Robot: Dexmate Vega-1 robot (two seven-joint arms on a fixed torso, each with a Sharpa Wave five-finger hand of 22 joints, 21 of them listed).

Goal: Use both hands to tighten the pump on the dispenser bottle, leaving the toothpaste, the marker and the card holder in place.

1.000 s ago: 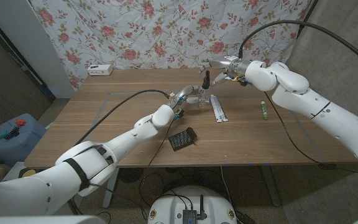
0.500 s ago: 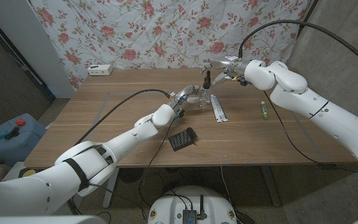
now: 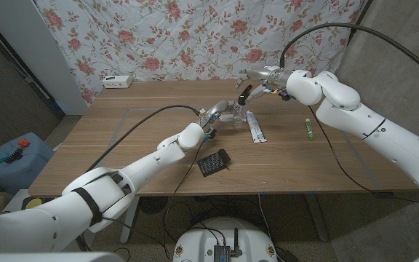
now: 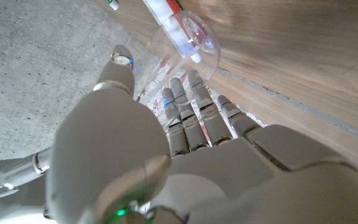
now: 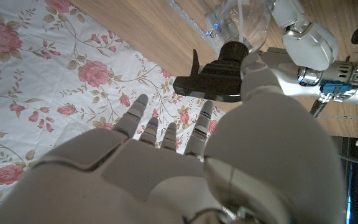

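Note:
The clear dispenser bottle (image 3: 236,114) stands at the table's far middle, and my left hand (image 3: 220,111) grips its body from the left. In the left wrist view my left hand (image 4: 185,143) has its fingers (image 4: 194,109) wrapped round the bottle (image 4: 191,37). The black pump (image 3: 245,93) tops the bottle, and my open right hand (image 3: 264,77) touches it from the right. The right wrist view shows the pump (image 5: 219,81) against my right hand's (image 5: 166,168) thumb, with the bottle (image 5: 241,22) beyond it. The toothpaste (image 3: 254,127) lies just right of the bottle, the green marker (image 3: 308,129) farther right, and the black card holder (image 3: 214,162) nearer the front.
A white box (image 3: 116,81) sits at the table's far left corner. A floral cloth (image 3: 195,36) hangs behind the table. Black cables run along both arms over the table. A blue container (image 3: 9,160) stands on the floor to the left.
The black pump head has turned a little under my right hand and now points at a slant. Both arms and the other objects stay where they were.

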